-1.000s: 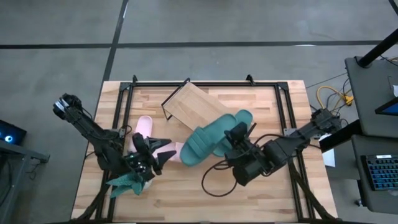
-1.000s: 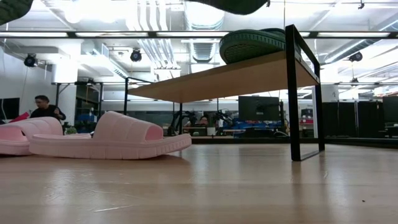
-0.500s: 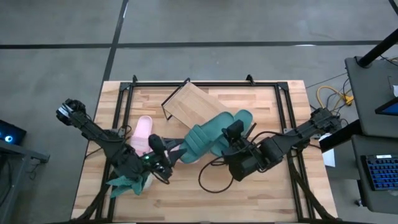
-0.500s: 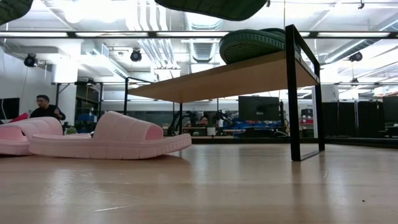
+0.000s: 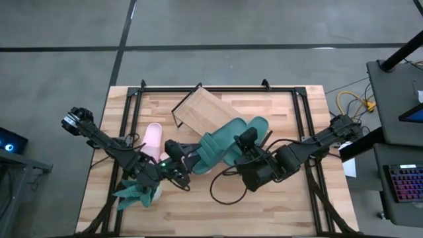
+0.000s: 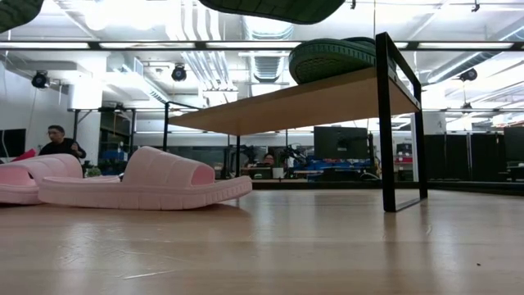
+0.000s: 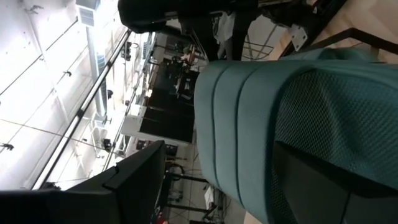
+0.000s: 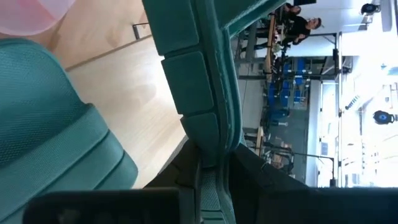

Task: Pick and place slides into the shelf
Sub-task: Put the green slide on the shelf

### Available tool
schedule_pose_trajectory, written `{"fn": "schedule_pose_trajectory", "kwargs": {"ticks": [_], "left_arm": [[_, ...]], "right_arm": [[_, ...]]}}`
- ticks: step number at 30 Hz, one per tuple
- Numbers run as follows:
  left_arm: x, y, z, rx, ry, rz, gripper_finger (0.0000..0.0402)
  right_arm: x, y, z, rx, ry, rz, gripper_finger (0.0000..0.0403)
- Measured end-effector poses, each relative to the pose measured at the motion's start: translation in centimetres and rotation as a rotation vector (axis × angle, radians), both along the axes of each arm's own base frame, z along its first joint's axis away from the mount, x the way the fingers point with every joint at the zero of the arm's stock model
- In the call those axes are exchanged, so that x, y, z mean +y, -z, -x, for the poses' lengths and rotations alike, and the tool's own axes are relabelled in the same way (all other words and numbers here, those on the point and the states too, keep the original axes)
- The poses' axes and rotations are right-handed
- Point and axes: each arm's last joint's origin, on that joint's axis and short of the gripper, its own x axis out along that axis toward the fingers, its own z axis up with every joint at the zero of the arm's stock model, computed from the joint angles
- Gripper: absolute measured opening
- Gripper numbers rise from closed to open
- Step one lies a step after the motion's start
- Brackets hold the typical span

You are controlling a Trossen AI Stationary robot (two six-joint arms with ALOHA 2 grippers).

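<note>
Right gripper jaws clamped on green slide's edge; left gripper jaws part open.

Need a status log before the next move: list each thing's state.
Raised green slide: off the table, clamped by the shut right gripper.
Second green slide: lying on the shelf.
Pink slides: both flat on the table.
Shelf: upright on its legs.
Left gripper: beside the raised slide, jaws part open.
</note>
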Motion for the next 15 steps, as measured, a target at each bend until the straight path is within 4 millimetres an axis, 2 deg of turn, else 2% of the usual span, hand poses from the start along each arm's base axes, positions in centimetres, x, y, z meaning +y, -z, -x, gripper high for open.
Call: {"fn": "schedule_pose_trajectory", "kwargs": {"ticks": [3, 6, 15], "left_arm": [[0.08, -0.13, 0.10, -0.003, 0.000, 0.002, 0.0276], [0.39, -0.35, 0.13, -0.011, -0.011, 0.009, 0.0255], [0.63, -0.34, 0.01, -0.010, -0.020, 0.007, 0.0113]], "right_arm": [[0.01, -0.01, -0.02, 0.000, -0.001, 0.001, 0.0040], [0.02, -0.03, -0.04, -0.004, -0.001, 0.000, 0.0040], [0.02, -0.07, -0.07, -0.011, 0.002, 0.000, 0.0040]]}}
